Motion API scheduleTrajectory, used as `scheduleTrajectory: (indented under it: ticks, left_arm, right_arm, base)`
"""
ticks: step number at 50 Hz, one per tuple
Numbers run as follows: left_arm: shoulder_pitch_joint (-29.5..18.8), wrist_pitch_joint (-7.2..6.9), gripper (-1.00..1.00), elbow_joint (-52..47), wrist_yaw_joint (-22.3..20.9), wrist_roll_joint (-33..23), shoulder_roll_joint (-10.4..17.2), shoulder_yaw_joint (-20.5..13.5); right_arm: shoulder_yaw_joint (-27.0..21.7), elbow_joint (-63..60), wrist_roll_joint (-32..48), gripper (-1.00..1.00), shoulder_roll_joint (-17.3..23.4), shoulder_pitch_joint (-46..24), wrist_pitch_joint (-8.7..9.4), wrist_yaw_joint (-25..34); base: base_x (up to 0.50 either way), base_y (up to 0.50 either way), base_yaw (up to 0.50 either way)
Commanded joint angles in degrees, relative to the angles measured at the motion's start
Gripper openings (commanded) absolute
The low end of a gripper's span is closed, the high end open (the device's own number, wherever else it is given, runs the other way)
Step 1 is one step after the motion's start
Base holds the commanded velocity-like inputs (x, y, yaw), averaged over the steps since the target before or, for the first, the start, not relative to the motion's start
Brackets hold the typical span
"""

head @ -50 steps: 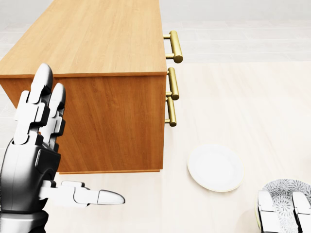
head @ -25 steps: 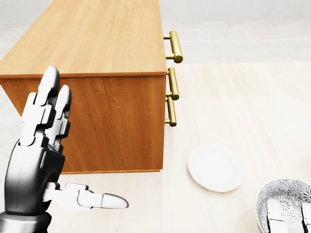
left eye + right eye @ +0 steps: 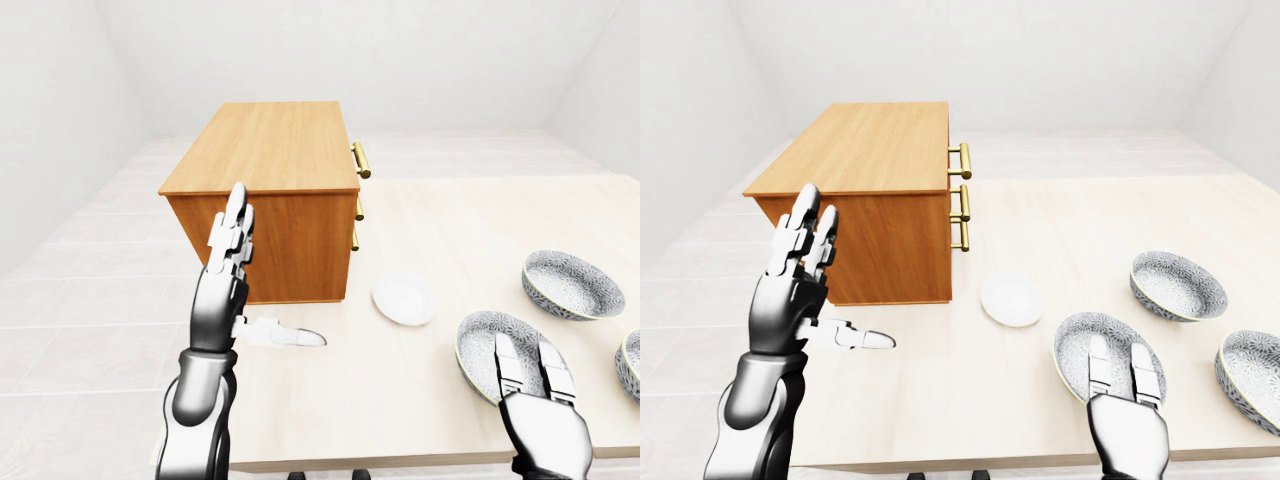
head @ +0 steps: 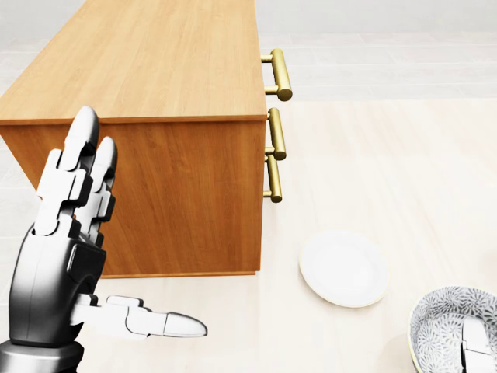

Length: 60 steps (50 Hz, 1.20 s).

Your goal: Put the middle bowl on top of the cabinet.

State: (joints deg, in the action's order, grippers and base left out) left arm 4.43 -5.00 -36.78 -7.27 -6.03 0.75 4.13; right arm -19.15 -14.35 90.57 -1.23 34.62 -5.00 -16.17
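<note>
Middle bowl (image 3: 1102, 352) on worktop (image 3: 940, 380), 4 o'clock of cabinet (image 3: 865, 150) | right hand (image 3: 1118, 385) fingers apart over its near rim, ungripped | left hand (image 3: 800, 290) splayed, idle | risk: rim-only pinch lets bowl tip or slide.

Bare white simulated room, wooden cabinet (image 3: 270, 190)

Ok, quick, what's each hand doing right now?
Left hand: open, fingers spread, holding nothing.
Right hand: open, fingers extended over the nearest patterned bowl, not gripping it.
</note>
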Motion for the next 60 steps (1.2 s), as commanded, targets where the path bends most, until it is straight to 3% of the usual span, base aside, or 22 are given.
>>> scheduleTrajectory:
  ticks: [1,10,17,19,23,25,26,48,56,60]
  left_arm:
    - [-0.3,0.0,1.0,-0.3,0.4,-0.3,0.0,-0.4]
    - [0.4,0.0,1.0,0.1,0.2,-0.2,0.1,-0.4]
    - [0.4,0.0,1.0,-0.3,0.1,-0.4,0.0,-0.3]
    - [0.5,0.0,1.0,0.0,0.2,-0.5,0.0,-0.2]
    - [0.5,0.0,1.0,-0.1,0.1,-0.4,0.0,-0.2]
    - [0.5,0.0,1.0,-0.3,0.1,-0.5,0.0,-0.1]
    - [0.5,0.0,1.0,-0.6,0.1,-0.6,0.0,0.0]
    - [0.5,0.0,1.0,0.2,-0.2,-0.6,0.0,0.4]
    - [0.5,0.0,1.0,1.0,-0.5,-0.7,0.0,1.4]
    - [0.3,0.0,1.0,0.6,-0.9,-0.7,0.0,1.9]
  right_arm:
    - [-1.2,2.9,0.1,1.0,0.4,-4.2,0.0,0.4]
    - [4.8,9.7,1.3,1.0,1.9,-9.6,0.0,-1.1]
    - [7.9,14.6,-0.8,1.0,4.4,-10.5,0.6,-3.2]
    - [9.1,18.0,-3.1,1.0,5.4,-11.4,0.0,-4.2]
    - [10.3,19.3,-3.7,1.0,6.4,-11.6,1.54,-5.1]
    - [10.9,19.4,-4.3,0.55,6.9,-11.4,2.1,-5.5]
    - [10.9,19.1,-4.6,-0.98,7.2,-11.0,2.53,-5.8]
    - [12.3,16.9,-7.4,-1.0,8.8,-7.9,4.81,-7.4]
    - [11.7,6.4,-5.4,-1.0,8.6,-4.1,5.16,-4.1]
    - [10.5,1.3,-5.0,-1.0,8.1,-3.1,3.55,-1.0]
  base:
    - [0.0,0.0,0.0]
    - [0.0,0.0,0.0]
    - [0.0,0.0,0.0]
    - [0.0,0.0,0.0]
    - [0.0,0.0,0.0]
    - [0.01,0.0,0.0]
    - [0.0,0.0,0.0]
    - [0.0,0.0,0.0]
    - [0.0,0.0,0.0]
    - [0.0,0.0,0.0]
